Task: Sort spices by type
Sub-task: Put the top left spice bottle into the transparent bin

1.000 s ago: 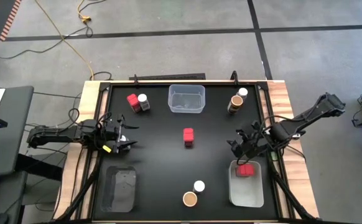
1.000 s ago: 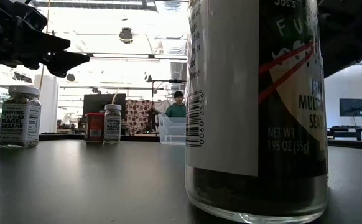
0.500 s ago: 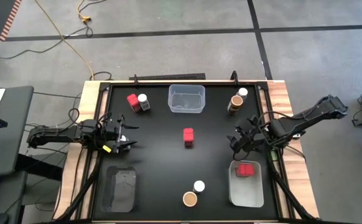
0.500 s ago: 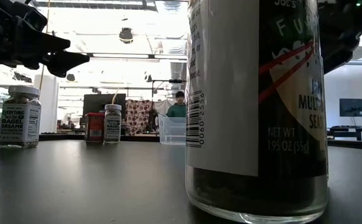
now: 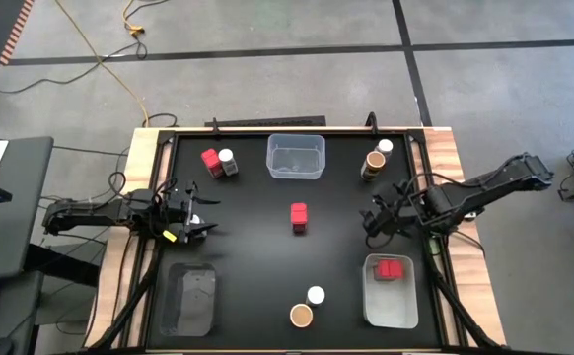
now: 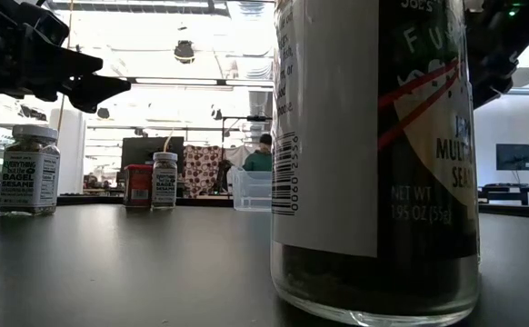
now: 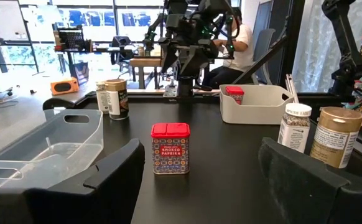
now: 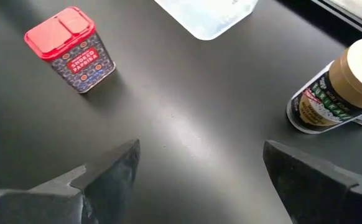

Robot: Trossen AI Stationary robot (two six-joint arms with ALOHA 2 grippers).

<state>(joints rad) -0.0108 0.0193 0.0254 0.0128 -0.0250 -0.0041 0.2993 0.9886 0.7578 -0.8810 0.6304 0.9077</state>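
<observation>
Overhead, the black counter (image 5: 267, 247) carries the spices in scattered groups. A red paprika tin (image 5: 299, 218) stands alone near the middle (its label reads "smoked paprika" in the left wrist view (image 7: 170, 148)). At the far left, another red tin (image 5: 210, 160) stands touching a white-lidded jar (image 5: 228, 161). At the far right, a tan-lidded jar (image 5: 374, 164) stands just beside a second white-lidded jar (image 5: 385, 148). Near the front edge, a white-lidded jar (image 5: 316, 295) and a tan-lidded jar (image 5: 301, 315) stand close together. Red tins (image 5: 393, 268) lie in the front-right bin (image 5: 391, 308); the front-left bin (image 5: 190, 299) and the far centre bin (image 5: 296, 158) hold no spices. The right gripper (image 5: 378, 219) hovers between the centre tin and its bin, fingers (image 8: 109, 169) spread wide and holding nothing. The left gripper (image 5: 196, 219) hangs at the counter's left side, fingers (image 7: 112, 180) partly apart and empty.
</observation>
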